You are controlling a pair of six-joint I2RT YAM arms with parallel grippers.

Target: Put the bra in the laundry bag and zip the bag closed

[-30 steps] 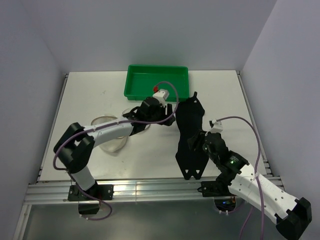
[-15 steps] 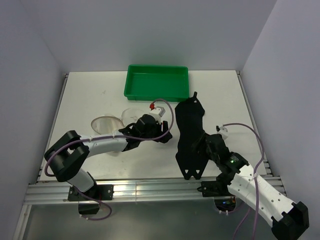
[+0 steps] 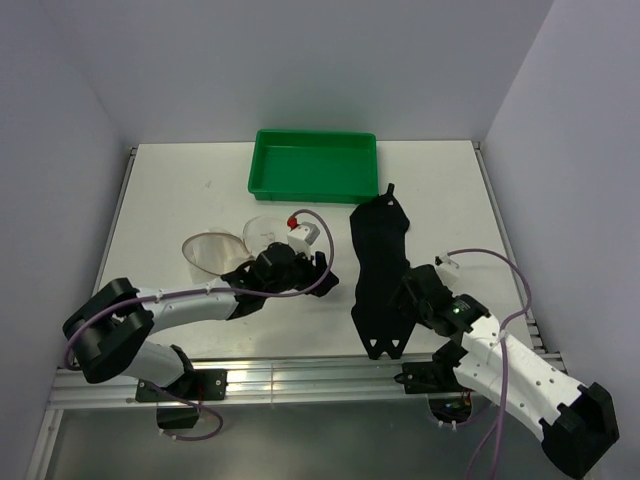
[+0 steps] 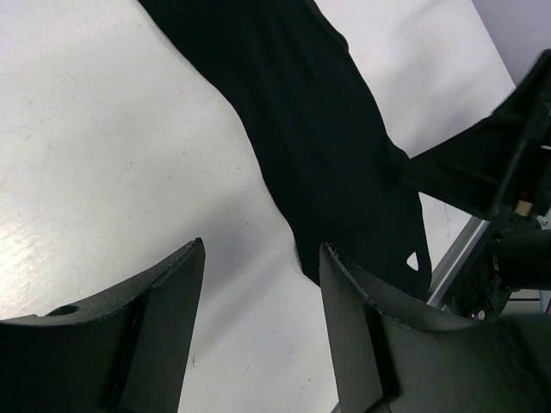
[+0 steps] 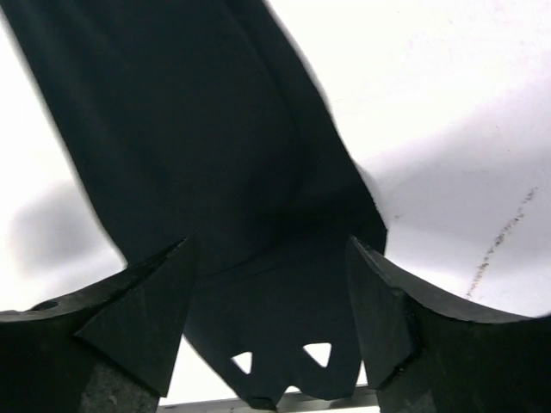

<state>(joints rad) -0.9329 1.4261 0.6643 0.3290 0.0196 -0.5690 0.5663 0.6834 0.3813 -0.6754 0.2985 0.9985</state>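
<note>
**A:** White tabletop [image 3: 170, 190], pale walls all round. Where's the bra?

**B:** Bra [image 3: 378, 255] lies flat on the table, right of centre. It runs from just beside the green tray [image 3: 310, 172] down to the near edge. None of it is in the laundry bag [image 3: 212, 252], which sits well apart to the left (its round top seems flipped aside, zip too small to read).

**A:** Grippers?

**B:** Right gripper [image 5: 269, 249] hangs over the bra's near half. Jaws spread wide, cloth beneath them, nothing pinched. Left gripper [image 4: 261, 258] is low over bare table between bag and bra, jaws parted, empty.

**A:** Progress?

**B:** My read: no step completed. Grasping, carrying across, stuffing in and zipping all remain.
</note>
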